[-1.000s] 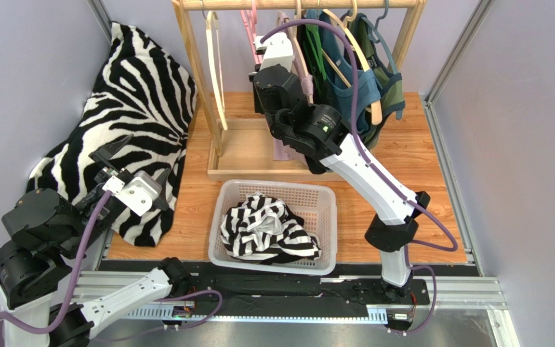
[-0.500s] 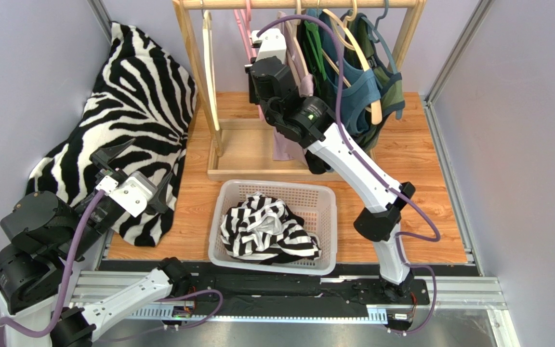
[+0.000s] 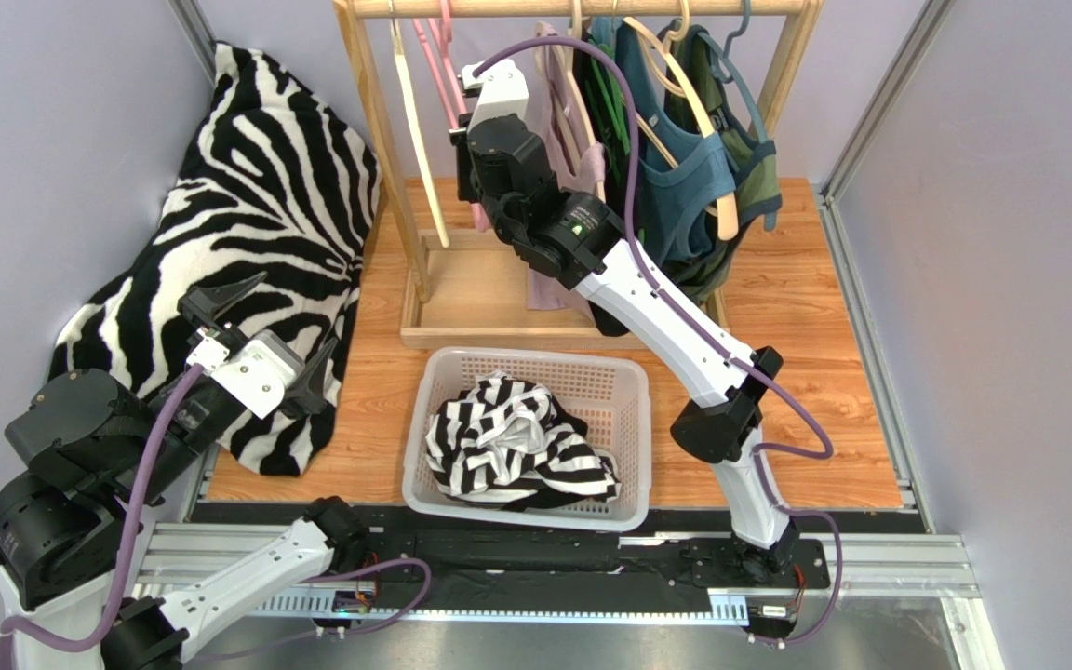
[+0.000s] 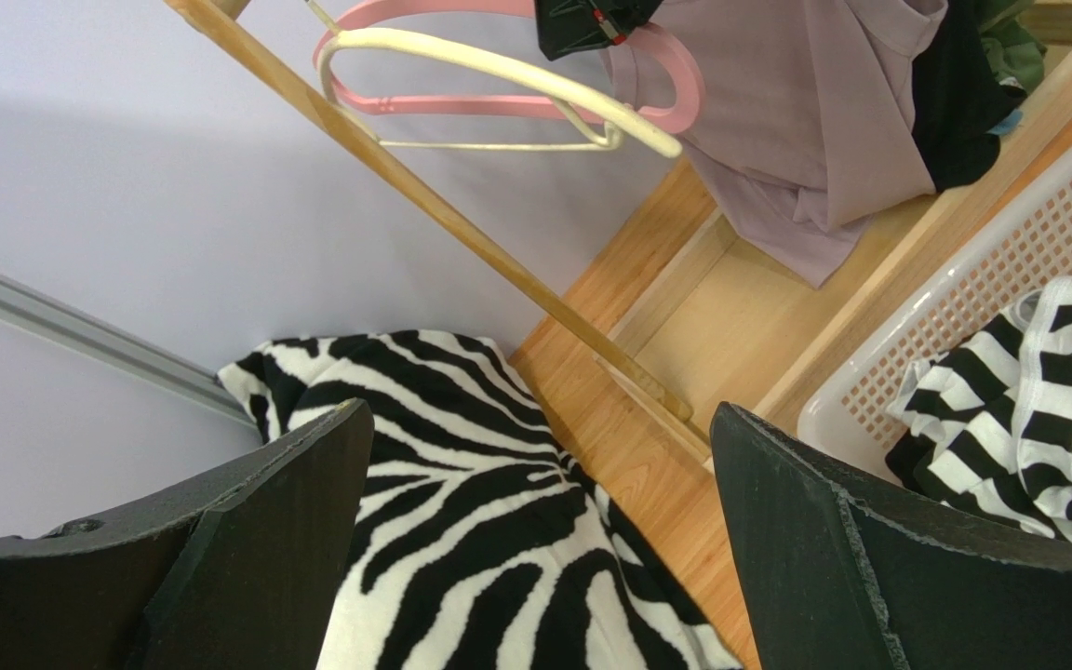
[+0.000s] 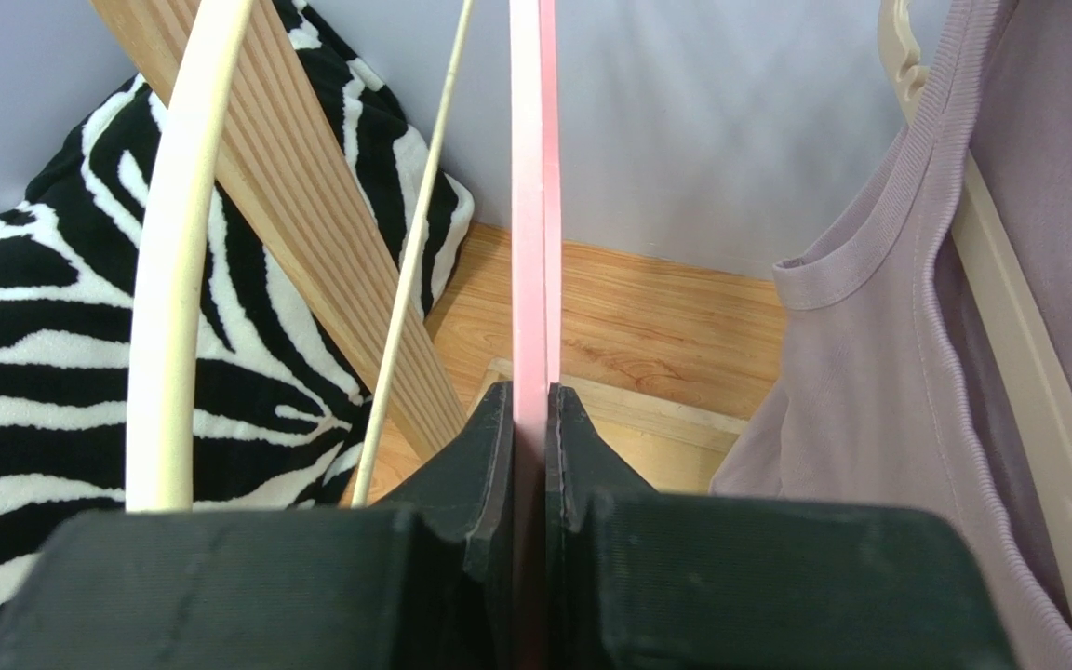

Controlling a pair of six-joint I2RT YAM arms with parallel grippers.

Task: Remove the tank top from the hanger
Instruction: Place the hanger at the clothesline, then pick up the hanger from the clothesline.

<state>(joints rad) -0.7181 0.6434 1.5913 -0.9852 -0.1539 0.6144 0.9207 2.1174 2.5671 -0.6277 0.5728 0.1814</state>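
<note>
lilac ribbed tank top (image 5: 891,377) on its cream hanger (image 5: 1017,363) as before, hung from the rail of the pale wooden clothes rack (image 3: 374,126) at the far side of the surface, hem low over the rack's base tray. over the last second: right tool (image 5: 531,419) swung left and slightly down along the rail, dragging a bare pink plastic hanger (image 5: 532,210) away from the garment and toward a bare cream hanger (image 5: 178,251) by the rack's left post. right tool clamped tight on the pink hanger, nothing else between the fingers. left tool (image 4: 539,419) spread wide and empty, low over the zebra-striped cushion (image 3: 262,168), well apart from the rack. likely meaning: only a gap opened beside the garment, removal itself not yet begun, straps on the cream hanger's shoulders. from the right wrist, tank top just to the right of the tool, near but not touching. from above, partly hidden behind the right arm.
</note>
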